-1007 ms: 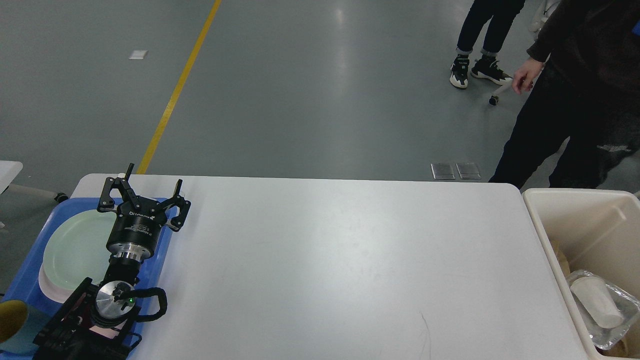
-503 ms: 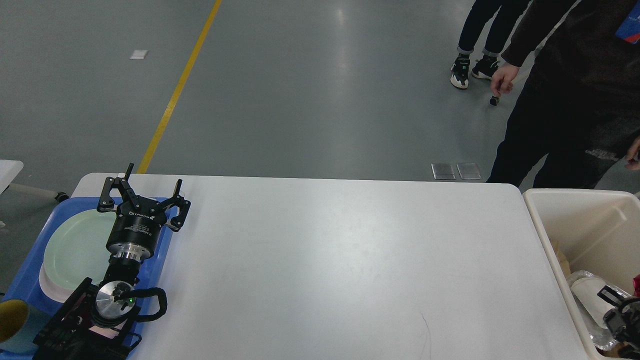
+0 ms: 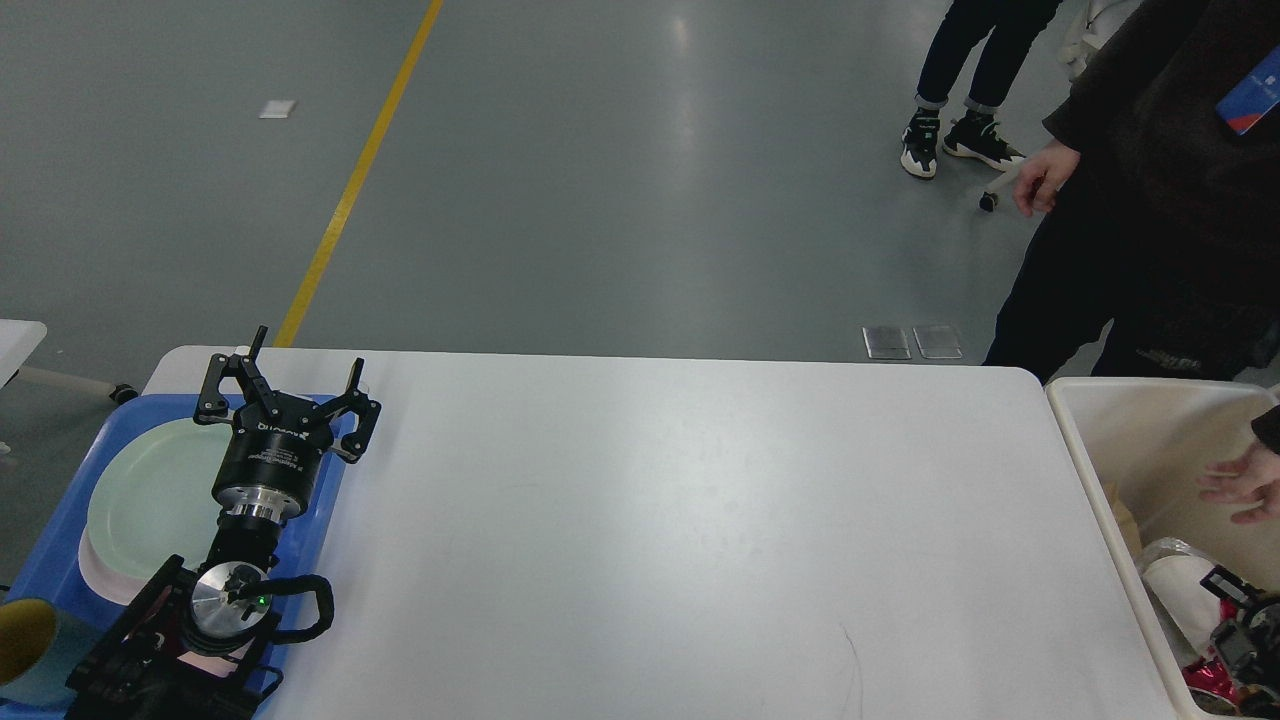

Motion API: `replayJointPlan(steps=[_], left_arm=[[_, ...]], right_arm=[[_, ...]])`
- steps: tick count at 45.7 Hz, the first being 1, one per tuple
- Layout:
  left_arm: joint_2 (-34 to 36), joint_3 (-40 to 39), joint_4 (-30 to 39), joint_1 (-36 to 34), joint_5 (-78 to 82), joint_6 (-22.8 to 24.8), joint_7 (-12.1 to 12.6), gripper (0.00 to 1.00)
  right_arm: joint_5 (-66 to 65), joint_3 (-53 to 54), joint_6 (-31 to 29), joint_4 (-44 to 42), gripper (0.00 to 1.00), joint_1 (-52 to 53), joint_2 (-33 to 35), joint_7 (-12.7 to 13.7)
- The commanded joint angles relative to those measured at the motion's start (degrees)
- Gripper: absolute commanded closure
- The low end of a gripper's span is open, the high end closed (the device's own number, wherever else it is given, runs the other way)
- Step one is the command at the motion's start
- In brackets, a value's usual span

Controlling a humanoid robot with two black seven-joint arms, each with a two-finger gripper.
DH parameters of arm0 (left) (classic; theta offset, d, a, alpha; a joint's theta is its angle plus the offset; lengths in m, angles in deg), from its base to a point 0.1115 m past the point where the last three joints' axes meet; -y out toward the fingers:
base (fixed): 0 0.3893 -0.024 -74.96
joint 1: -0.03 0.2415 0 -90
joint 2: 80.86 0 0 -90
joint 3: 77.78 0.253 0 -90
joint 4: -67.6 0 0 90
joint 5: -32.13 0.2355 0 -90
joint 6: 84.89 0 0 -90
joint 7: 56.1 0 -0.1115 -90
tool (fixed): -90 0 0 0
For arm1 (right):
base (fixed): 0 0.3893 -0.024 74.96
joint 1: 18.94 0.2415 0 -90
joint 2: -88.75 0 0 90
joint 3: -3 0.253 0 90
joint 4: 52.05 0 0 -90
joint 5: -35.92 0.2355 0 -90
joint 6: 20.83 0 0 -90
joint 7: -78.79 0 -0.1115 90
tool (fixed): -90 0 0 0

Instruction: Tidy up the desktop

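Observation:
The white desktop (image 3: 680,520) fills the middle of the head view, and no loose item shows on it. My left gripper (image 3: 308,352) is open and empty, held over the right side of a blue tray (image 3: 55,565) at the desktop's left end. My right gripper (image 3: 1243,632) shows only partly at the lower right edge, down inside the cream bin (image 3: 1078,425). It is dark and cut off, so its fingers cannot be told apart. A red shiny item (image 3: 1213,676) lies just below it.
The blue tray holds a pale green plate (image 3: 150,500) and a teal cup with a yellow inside (image 3: 22,642). The bin holds a white cup in clear plastic (image 3: 1170,585). A person (image 3: 1150,200) stands at the far right, with one hand (image 3: 1240,487) over the bin.
My right gripper has come into view inside the bin and a red item now shows under it. The person's hand has moved over the bin. My left arm has not moved.

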Motion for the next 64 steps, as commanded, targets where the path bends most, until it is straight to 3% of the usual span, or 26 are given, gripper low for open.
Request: replayJointPlan(steps=[1,8,19,26,31,36,40,43,48,56,64], left_arm=[[0.0,0.0,0.0,0.0,0.0,0.0,0.0,0.04],[0.0,0.0,0.0,0.0,0.0,0.0,-0.1,0.04],[0.0,0.0,0.0,0.0,0.0,0.0,0.0,0.04],[0.0,-0.1,0.0,0.0,0.0,0.0,0.0,0.04],[0.0,0.0,0.0,0.0,0.0,0.0,-0.1,0.04],[0.0,0.0,0.0,0.0,0.0,0.0,0.0,0.04],[0.0,0.0,0.0,0.0,0.0,0.1,0.0,0.04],[0.0,0.0,0.0,0.0,0.0,0.0,0.0,0.04],[0.0,0.0,0.0,0.0,0.0,0.0,0.0,0.04],[0.0,0.0,0.0,0.0,0.0,0.0,0.0,0.04],[0.0,0.0,0.0,0.0,0.0,0.0,0.0,0.04]], right_arm=[[0.1,0.1,0.0,-0.1,0.0,0.5,0.1,0.0],[0.1,6.7,0.1,-0.2,0.0,1.3,0.8,0.0],[0.1,34.6,-0.4,2.5,0.0,9.7,2.2,0.1],[0.0,52.7,-0.3,7.6,0.0,10.7,4.9,-1.3],[0.0,62.1,-0.3,14.2,0.0,11.3,8.1,-7.6],[0.0,75.5,-0.4,20.1,0.0,8.5,8.7,-18.3],[-1.0,86.7,-1.0,25.0,0.0,3.6,8.7,-28.4],[-1.2,92.0,-1.3,28.9,0.0,0.7,8.3,-32.2],[-1.2,97.5,-4.7,36.4,0.0,-4.7,7.2,-32.5],[-1.4,107.8,-19.1,39.0,0.0,-11.0,1.6,-31.5],[-9.9,111.0,-19.8,42.8,0.0,-13.4,-1.3,-31.2]])
